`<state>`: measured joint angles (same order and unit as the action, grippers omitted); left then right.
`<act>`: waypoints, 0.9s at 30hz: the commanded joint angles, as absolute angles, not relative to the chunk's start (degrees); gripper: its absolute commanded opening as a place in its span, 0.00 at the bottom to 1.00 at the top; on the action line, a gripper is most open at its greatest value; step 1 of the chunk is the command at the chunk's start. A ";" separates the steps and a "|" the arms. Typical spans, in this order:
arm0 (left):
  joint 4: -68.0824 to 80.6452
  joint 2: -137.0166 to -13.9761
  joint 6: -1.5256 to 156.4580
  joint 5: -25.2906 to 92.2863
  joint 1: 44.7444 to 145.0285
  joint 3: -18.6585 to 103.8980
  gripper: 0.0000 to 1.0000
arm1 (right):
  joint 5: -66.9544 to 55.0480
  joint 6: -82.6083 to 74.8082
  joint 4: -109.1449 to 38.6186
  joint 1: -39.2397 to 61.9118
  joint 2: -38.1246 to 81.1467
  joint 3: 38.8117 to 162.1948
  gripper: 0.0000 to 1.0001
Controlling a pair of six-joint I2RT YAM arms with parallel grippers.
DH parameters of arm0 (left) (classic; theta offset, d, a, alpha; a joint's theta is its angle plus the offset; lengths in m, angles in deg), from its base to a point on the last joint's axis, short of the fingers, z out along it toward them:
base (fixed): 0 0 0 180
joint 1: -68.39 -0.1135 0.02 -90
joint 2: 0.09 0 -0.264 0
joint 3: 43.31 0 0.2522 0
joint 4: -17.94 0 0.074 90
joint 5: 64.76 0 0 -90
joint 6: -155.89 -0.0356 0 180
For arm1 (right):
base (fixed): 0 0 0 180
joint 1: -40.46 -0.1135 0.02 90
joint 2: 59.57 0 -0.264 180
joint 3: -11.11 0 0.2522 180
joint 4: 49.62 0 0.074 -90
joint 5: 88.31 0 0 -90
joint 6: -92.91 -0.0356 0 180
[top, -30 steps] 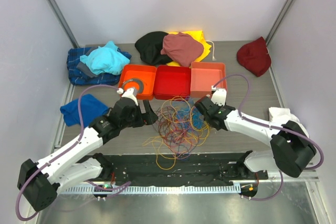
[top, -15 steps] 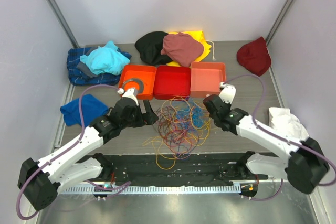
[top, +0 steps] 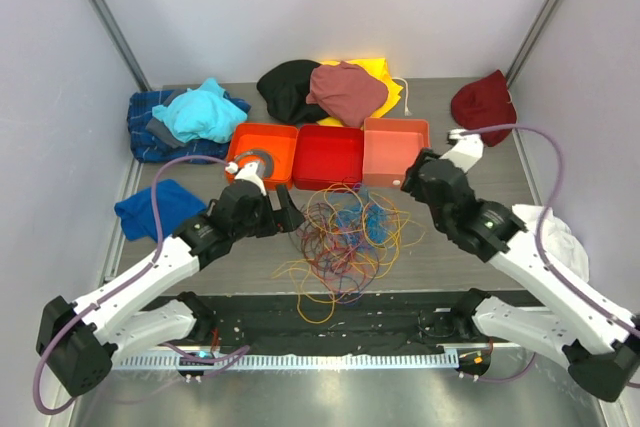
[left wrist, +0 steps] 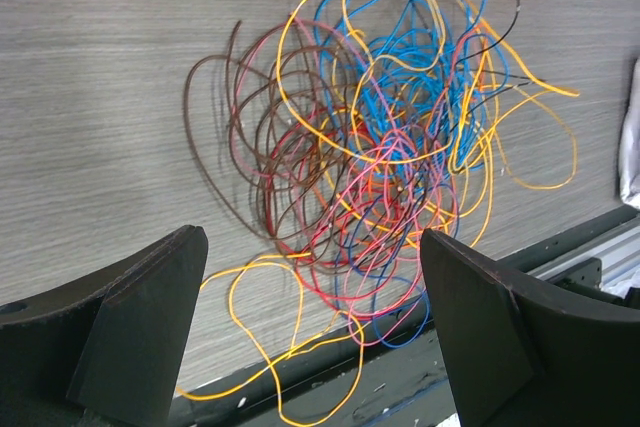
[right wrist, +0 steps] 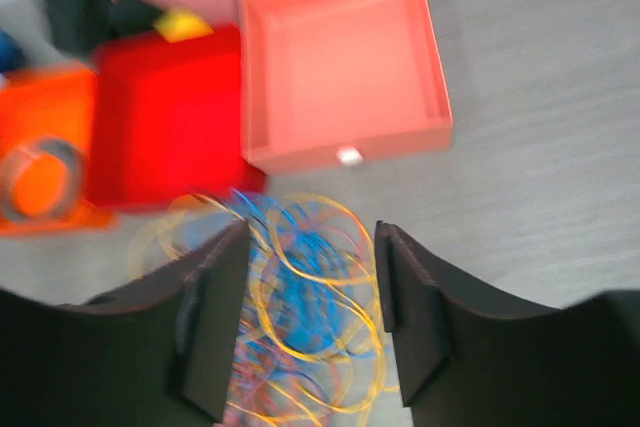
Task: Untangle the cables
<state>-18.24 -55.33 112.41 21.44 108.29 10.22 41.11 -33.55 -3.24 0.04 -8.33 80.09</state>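
Observation:
The cables [top: 345, 237] are a loose tangle of thin orange, yellow, blue, red, pink and brown wires lying on the grey table just in front of the trays. The left wrist view shows the cables [left wrist: 380, 147] spread flat, with one yellow loop trailing over the black rail. My left gripper [top: 288, 215] stands open at the tangle's left edge; nothing sits between the jaws of the left gripper [left wrist: 310, 247]. My right gripper [top: 412, 177] is raised at the tangle's right side, near the salmon tray. The right gripper [right wrist: 312, 237] is open above the blurred cables [right wrist: 310, 287].
Behind the tangle stand an orange tray [top: 275, 142] holding a tape roll [top: 252, 162], a red tray [top: 328, 157] and a salmon tray [top: 395, 152]. Piles of clothes lie at the back and the sides, including a blue cloth [top: 160, 207] and a white cloth [top: 545, 232]. A black rail [top: 330, 312] runs along the near edge.
The right arm has lifted away from the tangle, its jaws closing briefly and opening again. The left arm has hardly moved.

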 commanded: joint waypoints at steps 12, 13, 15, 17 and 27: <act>-14.02 -55.02 114.05 23.65 108.64 8.16 0.93 | 36.66 -41.21 -6.49 -0.32 2.91 62.05 0.65; -14.02 -55.02 114.05 23.65 108.64 7.98 0.93 | 36.93 -41.38 -7.37 -0.23 3.79 61.79 0.64; -13.84 -55.20 114.05 23.74 108.64 7.89 0.93 | 38.24 -41.29 -9.91 -0.23 4.76 61.08 0.64; -13.67 -55.55 113.96 23.83 108.64 7.80 0.93 | 39.21 -41.12 -11.68 -0.23 7.22 60.73 0.64; -13.40 -57.75 113.79 24.09 108.73 8.51 0.93 | 49.41 -42.35 -23.18 0.12 12.24 58.01 0.58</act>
